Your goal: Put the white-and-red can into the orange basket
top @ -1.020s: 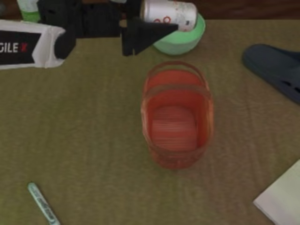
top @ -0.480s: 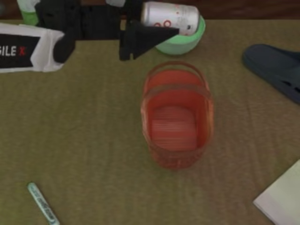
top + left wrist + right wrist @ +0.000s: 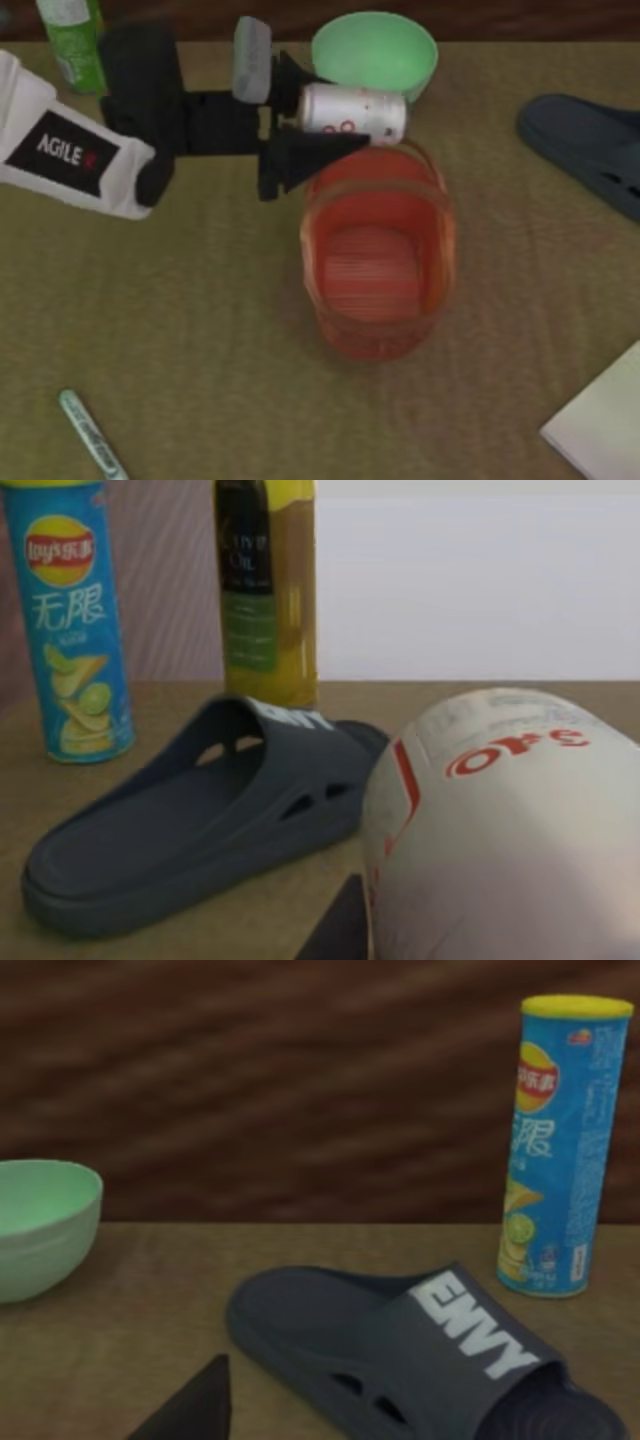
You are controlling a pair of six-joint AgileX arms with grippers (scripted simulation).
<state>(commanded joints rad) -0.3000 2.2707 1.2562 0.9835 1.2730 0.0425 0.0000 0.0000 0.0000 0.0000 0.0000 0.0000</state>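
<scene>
In the upper centre of the top view, our left gripper [image 3: 325, 125] is closed on the white-and-red can [image 3: 354, 112], held on its side above the far rim of the orange basket [image 3: 377, 250] — just in front of the mint-green bowl [image 3: 374, 52]. A dark blue slipper [image 3: 585, 145] lies at the upper right. Our right gripper's state — we cannot tell.

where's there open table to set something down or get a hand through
Bare mat lies between the orange basket and the pen, and between the basket and the slipper. The far edge is crowded: left gripper holding the white-and-red can, mint bowl, green can.
</scene>
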